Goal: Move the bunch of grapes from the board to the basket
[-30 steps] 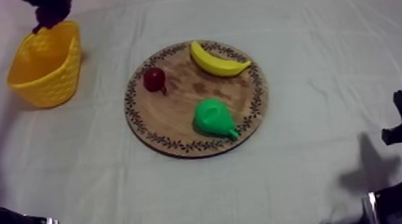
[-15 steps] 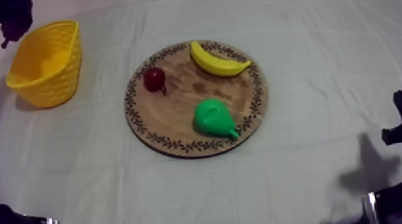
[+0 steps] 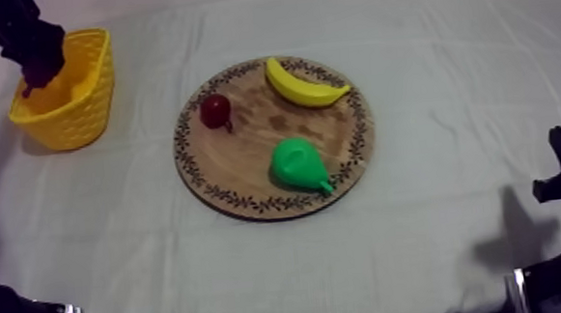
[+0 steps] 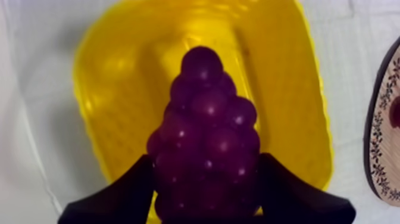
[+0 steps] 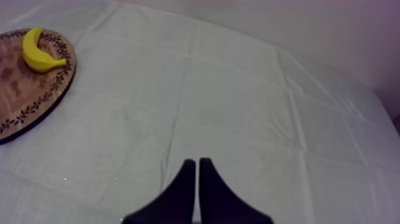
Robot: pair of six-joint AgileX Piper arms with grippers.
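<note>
Grapes (image 4: 205,113) (glossy beads) fill left gripper (image 4: 205,184) above woven yellow basket (image 4: 288,101).

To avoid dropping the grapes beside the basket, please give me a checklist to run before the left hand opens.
1. Bunch of grapes gripped by left hand: ok, held from both sides.
2. Grapes above the yellow basket opening: ok.
3. Basket standing upright: ok.
4. Height of grapes above the basket floor: cannot tell.
5. Right hand shut, over bare cloth, clear of the wooden board: ok.
</note>
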